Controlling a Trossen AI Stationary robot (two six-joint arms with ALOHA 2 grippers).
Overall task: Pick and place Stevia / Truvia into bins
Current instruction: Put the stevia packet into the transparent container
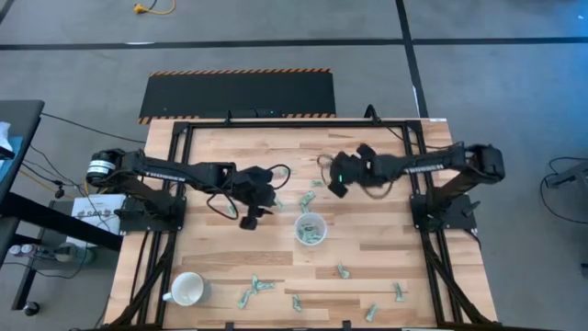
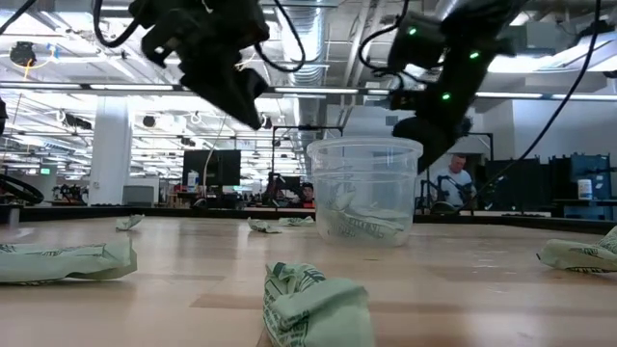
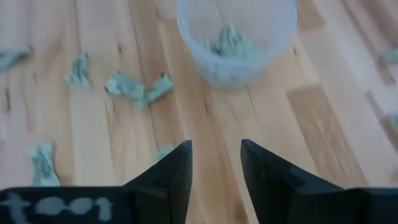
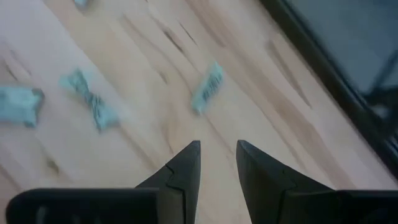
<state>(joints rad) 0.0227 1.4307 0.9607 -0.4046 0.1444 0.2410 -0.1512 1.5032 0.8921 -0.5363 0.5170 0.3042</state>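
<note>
Fingers (image 3: 174,174) apart, empty, above table (image 3: 323,124).

Bright even overhead light, ceiling strip lamps (image 2: 67,60) glaring in the low view, soft shadows, both wrist views motion-blurred

Little readable text anywhere. Left arm (image 1: 170,169) has white lettering along its link, upper left of high view, small, reading TROSSEN. Sachets (image 2: 313,304) show dark green print, low view bottom centre, illegible. White marks on left claw's (image 3: 214,168) base, blurred.
</note>
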